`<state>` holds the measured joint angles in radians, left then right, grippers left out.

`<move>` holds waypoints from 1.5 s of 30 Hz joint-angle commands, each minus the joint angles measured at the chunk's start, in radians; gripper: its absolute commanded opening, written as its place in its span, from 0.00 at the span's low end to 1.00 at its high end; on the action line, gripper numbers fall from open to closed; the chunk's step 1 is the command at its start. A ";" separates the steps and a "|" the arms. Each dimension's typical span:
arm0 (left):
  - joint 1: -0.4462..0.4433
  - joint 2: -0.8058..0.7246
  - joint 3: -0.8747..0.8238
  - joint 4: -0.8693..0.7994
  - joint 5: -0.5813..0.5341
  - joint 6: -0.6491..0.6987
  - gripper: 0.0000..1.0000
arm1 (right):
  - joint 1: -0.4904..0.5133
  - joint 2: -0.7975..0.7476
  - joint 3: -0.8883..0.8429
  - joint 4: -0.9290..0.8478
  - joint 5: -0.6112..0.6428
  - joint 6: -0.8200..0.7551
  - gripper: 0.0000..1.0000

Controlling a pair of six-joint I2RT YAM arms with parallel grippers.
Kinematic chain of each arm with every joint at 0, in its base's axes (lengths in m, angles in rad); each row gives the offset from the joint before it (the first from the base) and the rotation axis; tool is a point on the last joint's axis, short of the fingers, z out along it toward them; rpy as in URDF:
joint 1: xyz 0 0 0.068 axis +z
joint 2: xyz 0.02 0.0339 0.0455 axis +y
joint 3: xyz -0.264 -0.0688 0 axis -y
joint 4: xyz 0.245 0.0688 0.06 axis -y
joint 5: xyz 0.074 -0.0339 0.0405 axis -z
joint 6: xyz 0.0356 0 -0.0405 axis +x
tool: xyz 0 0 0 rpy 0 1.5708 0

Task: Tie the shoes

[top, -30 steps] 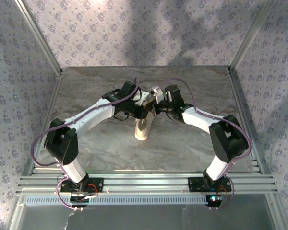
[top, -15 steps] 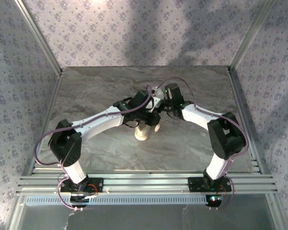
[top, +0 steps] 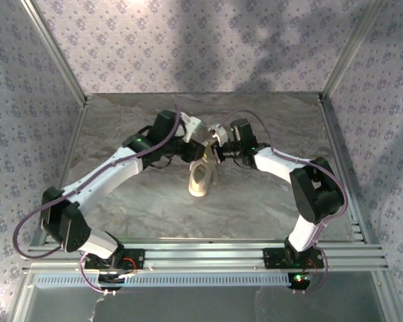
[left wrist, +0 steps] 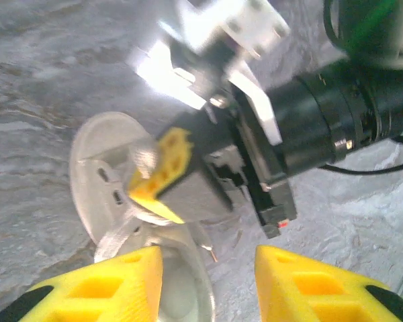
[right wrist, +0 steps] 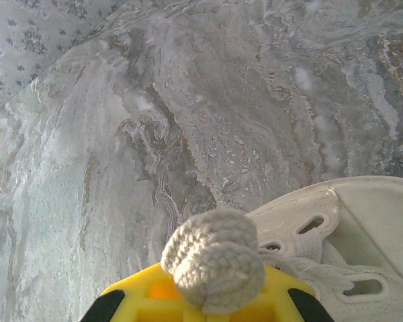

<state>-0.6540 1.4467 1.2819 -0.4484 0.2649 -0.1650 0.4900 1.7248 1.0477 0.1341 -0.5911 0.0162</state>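
Finds the cream sneaker [top: 200, 180] at the centre of the top view, on the grey marbled table [top: 275, 201], lying lengthwise up the frame with its upper end between the two grippers. Meets the right gripper [top: 215, 151] at that upper end, coming in from the right and pressed together on a white lace [right wrist: 213, 258]. In the right wrist view, sees the bunched lace end pinched at the yellow fingertips [right wrist: 148, 292] at lower centre, with the sneaker's eyelets [right wrist: 312, 225] at lower right. In the left wrist view, catches the same grip at mid-frame, above the sneaker's pale upper at centre left.

Shows the left gripper [left wrist: 208, 282] along the bottom edge of its own view, with yellow fingers [left wrist: 309, 285] spread apart and the sneaker's pale inside showing in the gap. In the top view, puts that gripper just up and left of the sneaker.

Compared with half a second earlier:
- Has swung the left arm [top: 101, 178] out toward the lower left, wrist off the sneaker, uncovering more of it.
- Has gone from pressed fingers to spread ones on the left.
- Keeps the right arm about where it was.
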 commanded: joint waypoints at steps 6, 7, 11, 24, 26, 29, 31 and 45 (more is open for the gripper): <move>0.147 0.049 -0.088 0.199 0.241 -0.032 0.42 | 0.021 -0.040 -0.006 -0.005 -0.061 -0.123 0.00; 0.152 0.065 -0.090 0.222 0.270 -0.037 0.42 | 0.025 -0.039 -0.007 -0.004 -0.064 -0.133 0.00; 0.158 0.140 -0.070 0.290 0.365 -0.058 0.42 | 0.042 -0.035 -0.002 -0.005 -0.055 -0.163 0.00; 0.163 0.260 -0.044 0.361 0.479 -0.098 0.26 | 0.056 -0.025 0.011 -0.007 -0.033 -0.186 0.00; 0.167 0.261 -0.041 0.352 0.481 -0.088 0.04 | 0.058 -0.024 0.016 -0.015 -0.033 -0.185 0.00; 0.171 0.252 -0.029 0.298 0.447 -0.044 0.00 | 0.054 -0.035 0.022 -0.035 -0.027 -0.167 0.12; 0.171 0.241 -0.021 0.254 0.414 -0.009 0.00 | 0.040 -0.055 0.019 -0.051 -0.030 -0.143 0.30; 0.182 0.250 0.042 0.103 0.348 0.111 0.00 | -0.159 0.014 0.103 -0.278 0.130 0.132 0.44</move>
<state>-0.4759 1.6981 1.2953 -0.2993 0.6163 -0.1028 0.3454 1.6596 1.0882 -0.0319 -0.5266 0.0441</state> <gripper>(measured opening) 0.045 0.443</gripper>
